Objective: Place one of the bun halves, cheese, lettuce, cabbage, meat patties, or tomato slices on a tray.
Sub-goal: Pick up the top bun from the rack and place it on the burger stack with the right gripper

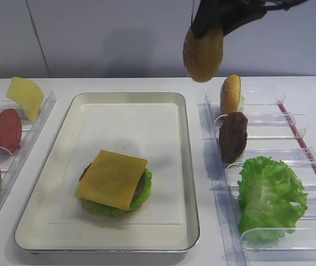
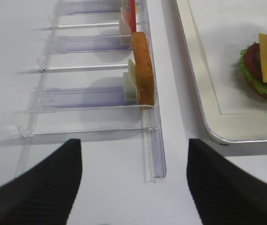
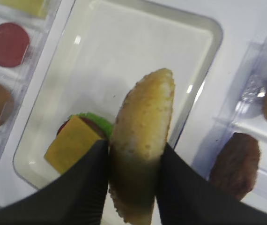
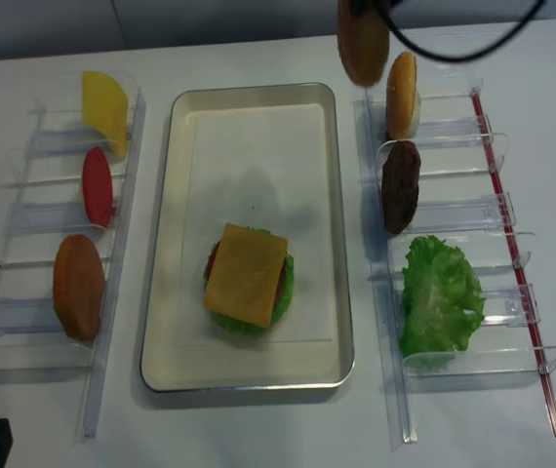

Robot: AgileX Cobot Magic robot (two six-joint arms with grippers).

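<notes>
On the far left, a clear plastic rack [image 4: 59, 244] is holding a yellow cheese slice [image 4: 104, 107] at the back, a red tomato slice [image 4: 97, 186] in the middle and a plain brown bun half [image 4: 78, 286] nearest the front, each standing on edge in its own slot. The left gripper [image 2: 133, 187] is hovering low over the bare table just in front of that rack, its two black fingers [image 2: 35, 187] spread wide apart with nothing between them.

In the middle, the cream tray [image 1: 188, 166] is sitting flat with its white paper liner, and a stack is lying toward its near end: a bun half at the bottom, then lettuce, a dark patty over it, and a square of cheese [image 1: 111, 178] on top, turned slightly askew.

Moving right, the right gripper [image 3: 133, 161] is hanging high above the table, roughly over the tray's far right corner. It is gripping the seeded bun top [image 1: 203, 53] on edge: the two dark pads [image 3: 84, 187] are pressing on either face of the bun, which is sticking out beyond the fingertips and hanging downward clear of everything below.

On the right, a second rack [image 4: 454, 253] is holding another bun half [image 4: 402, 95] at the back, a meat patty [image 4: 400, 185] in the next slot and a big ruffled lettuce leaf [image 4: 440, 292] at the front.
</notes>
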